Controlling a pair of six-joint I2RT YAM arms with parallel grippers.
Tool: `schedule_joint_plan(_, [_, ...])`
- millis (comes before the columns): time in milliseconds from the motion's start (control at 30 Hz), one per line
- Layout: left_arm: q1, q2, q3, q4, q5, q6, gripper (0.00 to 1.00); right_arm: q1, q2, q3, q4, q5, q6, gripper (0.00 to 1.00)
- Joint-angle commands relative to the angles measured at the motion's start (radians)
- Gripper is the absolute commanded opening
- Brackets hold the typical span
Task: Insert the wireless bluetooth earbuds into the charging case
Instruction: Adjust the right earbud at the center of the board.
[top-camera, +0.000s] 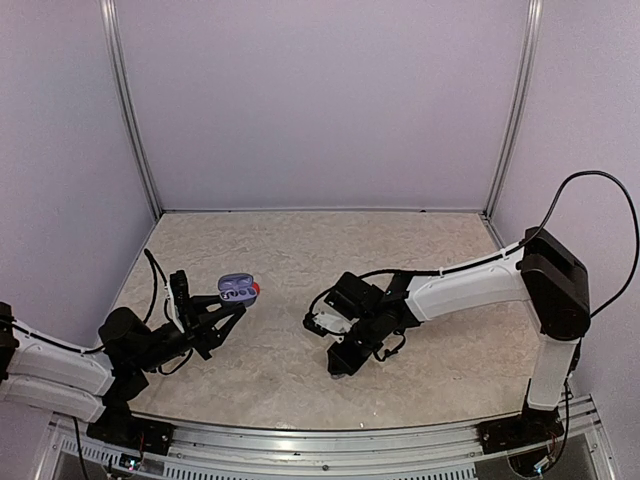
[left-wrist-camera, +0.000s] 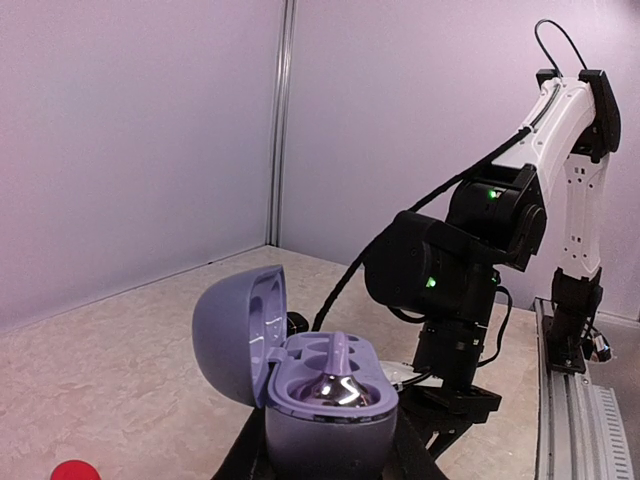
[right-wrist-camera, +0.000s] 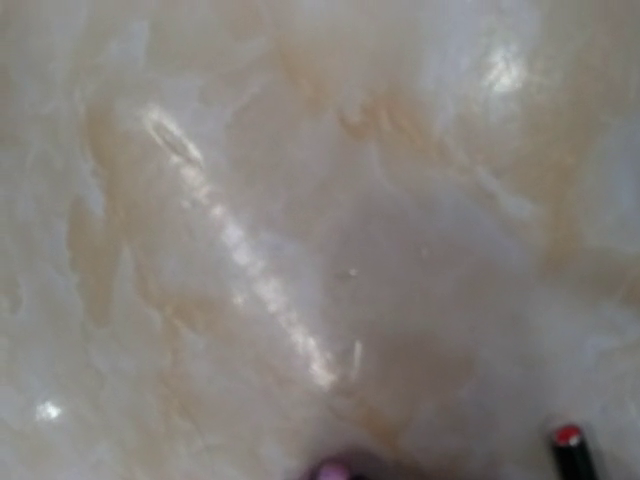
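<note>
Even, soft overhead light, mild lilac cast on walls (top-camera: 320, 100). Top view sharp, only faint shadows on table (top-camera: 300, 260). Left wrist view clear, bright glint on silvery earbud (left-wrist-camera: 335, 388) in charging case (left-wrist-camera: 325, 425). Right wrist view badly blurred, out of focus, streaky glare across table.

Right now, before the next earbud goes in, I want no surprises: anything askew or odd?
One thing: the silvery earbud in the open charging case, held by the left gripper, seems to sit stem-up, proud of its socket. Otherwise nothing stands out.
</note>
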Motion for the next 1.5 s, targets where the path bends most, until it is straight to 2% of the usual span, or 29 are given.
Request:
schedule_joint_plan(0, [0.006,-0.002,-0.008,0.009,-0.003,0.013,0.00,-0.007,0.001,-0.014,0.000,0.002,-0.007,0.10])
schedule_joint_plan(133, [0.007,-0.002,-0.004,0.007,-0.002,0.013,0.00,-0.007,0.000,-0.009,-0.004,0.007,-0.010,0.10])
schedule_joint_plan(367, [0.007,0.002,0.003,0.002,0.001,0.015,0.00,-0.014,-0.041,0.009,-0.016,0.031,-0.018,0.27])
schedule_joint_plan(533, [0.007,-0.002,0.005,-0.002,0.002,0.014,0.00,-0.016,-0.098,0.038,-0.035,0.056,-0.047,0.32])
schedule_joint_plan(733, [0.007,-0.010,0.007,-0.009,0.000,0.016,0.00,-0.005,-0.163,0.024,-0.035,0.047,-0.093,0.32])
schedule_joint_plan(900, [0.007,-0.015,0.008,-0.010,0.001,0.016,0.00,0.071,-0.188,-0.014,-0.042,0.121,-0.153,0.33])
schedule_joint_plan(1033, [0.006,-0.015,0.010,-0.012,0.005,0.018,0.00,0.118,-0.167,-0.038,-0.045,0.170,-0.172,0.33])
schedule_joint_plan(1467, [0.006,-0.031,0.005,-0.021,0.001,0.017,0.00,0.157,-0.081,-0.076,0.024,0.263,-0.236,0.34])
